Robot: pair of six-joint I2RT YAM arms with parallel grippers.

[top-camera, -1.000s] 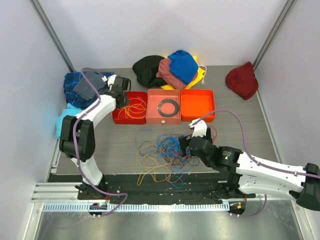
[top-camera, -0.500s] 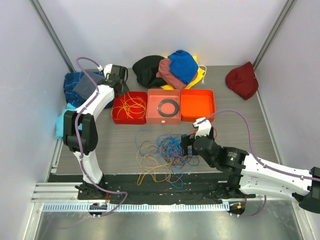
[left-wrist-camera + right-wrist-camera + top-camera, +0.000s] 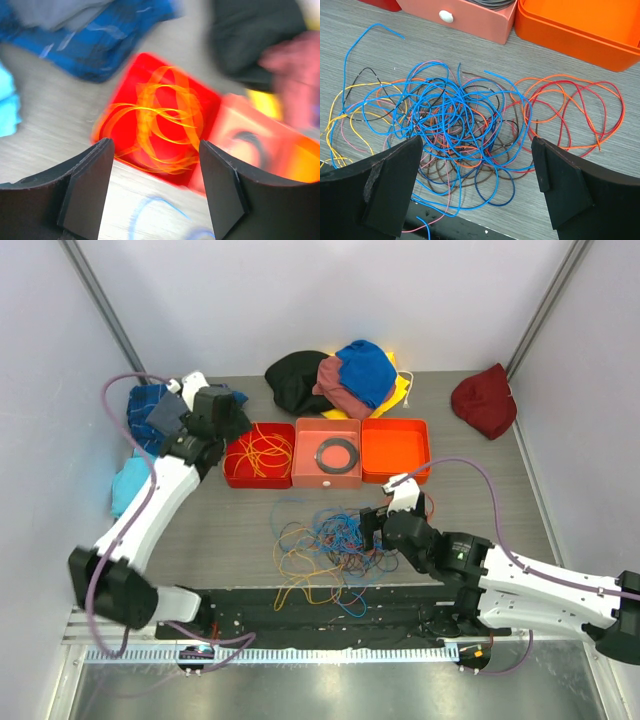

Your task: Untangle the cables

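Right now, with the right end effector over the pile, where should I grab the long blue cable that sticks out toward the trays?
The blue cable is likely best taken on its arc at the pile's left edge, where it lies alone on the table, apart from the tangled cables. Come straight down with the open right end effector, jaws across the strand.

Both jaws wide apart, empty; left arm [image 3: 152,502] outstretched, right arm [image 3: 530,582] low, bent.
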